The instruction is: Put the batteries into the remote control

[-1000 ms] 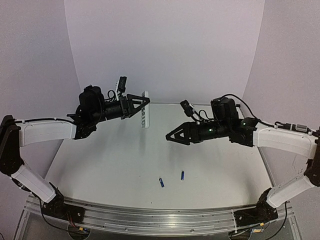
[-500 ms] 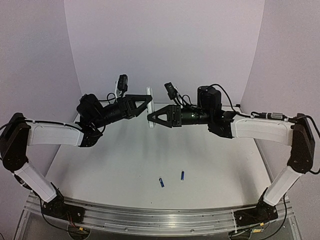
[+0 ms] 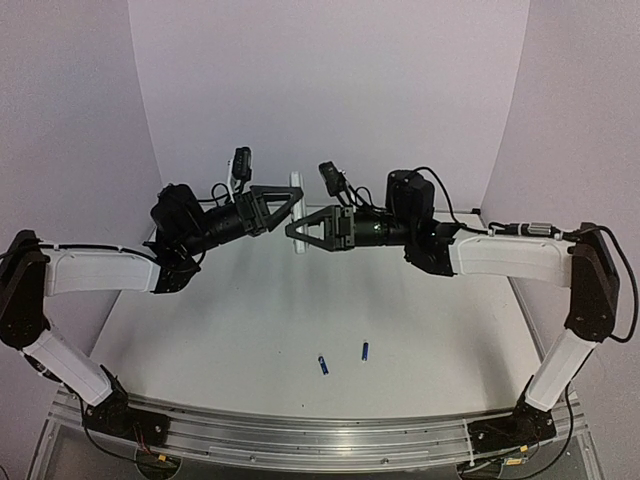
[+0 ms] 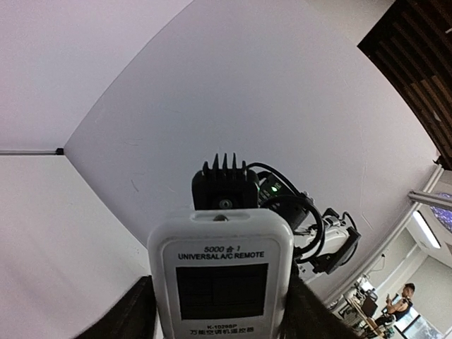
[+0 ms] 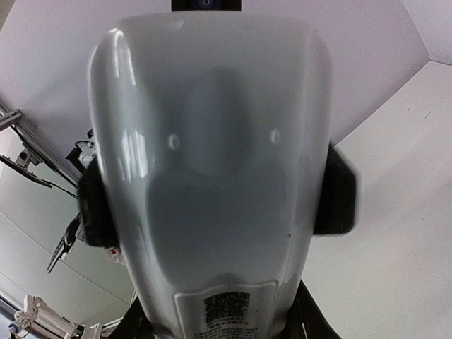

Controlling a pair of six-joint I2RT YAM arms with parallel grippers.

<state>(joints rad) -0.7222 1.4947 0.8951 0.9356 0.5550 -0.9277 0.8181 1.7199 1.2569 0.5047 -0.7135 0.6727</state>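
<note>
The white remote control (image 3: 297,183) hangs upright in the air above the back of the table, between my two grippers. My left gripper (image 3: 298,199) reaches in from the left. Its fingers (image 4: 138,311) flank the screen end of the remote control (image 4: 220,244), and contact is not clear. My right gripper (image 3: 292,229) comes from the right. Its pads (image 5: 339,191) press on both edges of the remote control's smooth back (image 5: 212,141). Two blue batteries (image 3: 322,365) (image 3: 365,350) lie apart on the table near the front.
The white table (image 3: 200,330) ends in a metal rail (image 3: 320,435) at the front. A curved pale backdrop (image 3: 330,90) closes the back and sides. Both arms stretch inward, meeting high over the back middle.
My right arm swung left to the remote and its jaws closed on it. The left gripper kept the remote in place and shifted slightly up.
</note>
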